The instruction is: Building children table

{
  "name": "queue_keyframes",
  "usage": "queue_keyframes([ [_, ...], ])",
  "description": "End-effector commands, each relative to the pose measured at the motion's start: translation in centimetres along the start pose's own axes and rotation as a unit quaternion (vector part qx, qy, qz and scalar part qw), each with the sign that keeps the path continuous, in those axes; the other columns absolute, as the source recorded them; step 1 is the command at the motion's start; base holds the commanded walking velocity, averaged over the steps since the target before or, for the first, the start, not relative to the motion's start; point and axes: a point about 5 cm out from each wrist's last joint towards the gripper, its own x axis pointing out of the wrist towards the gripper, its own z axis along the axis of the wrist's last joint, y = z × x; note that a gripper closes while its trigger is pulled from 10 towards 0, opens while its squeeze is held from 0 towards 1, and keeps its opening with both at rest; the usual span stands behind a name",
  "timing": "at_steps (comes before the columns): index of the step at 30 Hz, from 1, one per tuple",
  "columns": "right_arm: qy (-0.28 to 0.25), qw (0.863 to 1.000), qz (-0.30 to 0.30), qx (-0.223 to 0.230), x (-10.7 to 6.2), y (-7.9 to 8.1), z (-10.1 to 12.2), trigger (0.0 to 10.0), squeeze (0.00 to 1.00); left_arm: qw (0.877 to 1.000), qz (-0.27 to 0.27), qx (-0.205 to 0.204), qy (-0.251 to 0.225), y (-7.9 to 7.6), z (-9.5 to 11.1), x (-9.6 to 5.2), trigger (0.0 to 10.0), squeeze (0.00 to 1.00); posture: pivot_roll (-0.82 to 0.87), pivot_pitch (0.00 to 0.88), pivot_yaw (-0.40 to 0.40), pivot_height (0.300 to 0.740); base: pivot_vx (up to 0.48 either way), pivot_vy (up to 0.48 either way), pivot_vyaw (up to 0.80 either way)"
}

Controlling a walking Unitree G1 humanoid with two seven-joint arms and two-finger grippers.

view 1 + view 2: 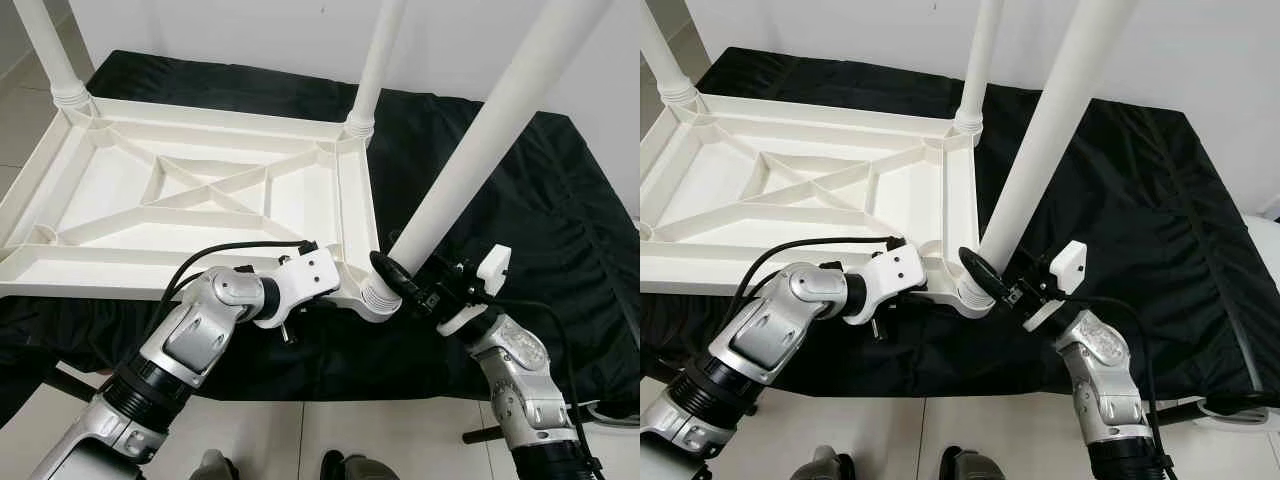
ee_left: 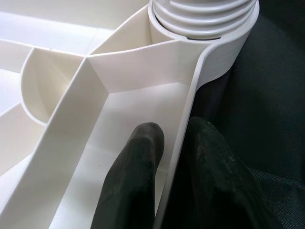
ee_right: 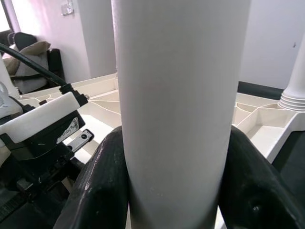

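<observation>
Table leg (image 1: 470, 160) gripped by right hand (image 1: 400, 285); left hand (image 2: 171, 181) pinches tabletop rim (image 2: 190, 119).

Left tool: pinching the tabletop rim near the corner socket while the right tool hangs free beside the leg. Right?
Not quite. The right tool is clamped around the leg, as the right wrist view shows. The left tool does pinch the tabletop rim near the corner socket.

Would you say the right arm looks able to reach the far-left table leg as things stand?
Probably not. The right claw is shut on the near leg, and the far-left leg stands at the opposite corner of the upturned tabletop, across the left arm.
</observation>
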Motion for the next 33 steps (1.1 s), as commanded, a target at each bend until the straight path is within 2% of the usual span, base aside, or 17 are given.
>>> queue_keyframes([
  [1, 0.100, 0.993, -0.031, 0.048, -2.1, 0.6, -3.9, 10.0, 0.00, 0.999, 0.029, 0.026, -0.018, 0.6, 1.5, -0.2, 10.0, 0.00, -0.02, 0.159, -0.069, 0.740, 0.000, 0.000, 0.00],
  [33, 0.068, 0.989, -0.126, 0.028, -1.4, 1.8, -3.1, 10.0, 0.00, 0.999, 0.029, 0.030, -0.020, 0.6, 1.7, -0.2, 10.0, 0.00, -0.02, 0.155, -0.074, 0.740, 0.000, 0.000, 0.00],
])
